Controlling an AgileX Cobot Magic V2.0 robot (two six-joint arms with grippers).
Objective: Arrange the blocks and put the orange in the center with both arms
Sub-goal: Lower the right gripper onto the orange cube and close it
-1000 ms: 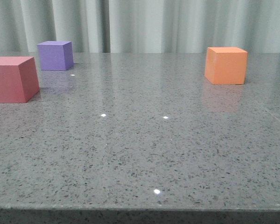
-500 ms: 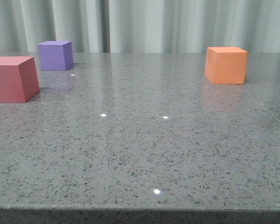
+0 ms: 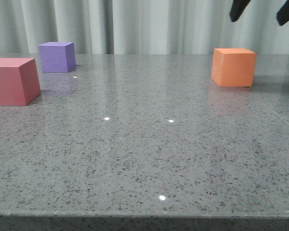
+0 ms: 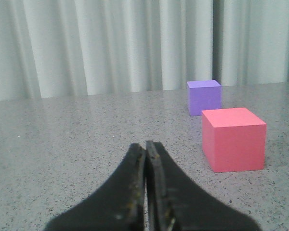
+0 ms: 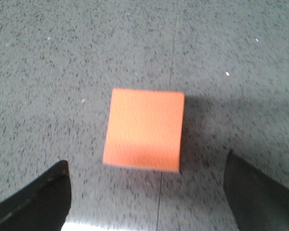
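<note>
From the front I see the matte orange foam cube [image 3: 233, 67] far right on the speckled grey stone table [image 3: 144, 154], red cube [image 3: 13, 81] and purple cube [image 3: 57, 57] far left; the right gripper [image 3: 262, 10], cut off above, hangs spread and empty. My left wrist camera shows the left gripper [image 4: 145, 159] pressed closed, empty. Right wrist: the fingertips [image 5: 36, 197] straddle the orange cube without touching.

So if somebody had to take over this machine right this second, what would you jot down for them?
Right gripper: jaws wide open, hanging above the orange cube, not touching it.
Left gripper: jaws shut, holding nothing, low over the table, facing the red cube and the purple cube.
Layout from the front: red and purple on the left, purple farther back; orange alone on the right.
Done: nothing picked up or lined up yet.
Left: grab the orange cube, bring it to the middle, set red and purple on either side.
</note>
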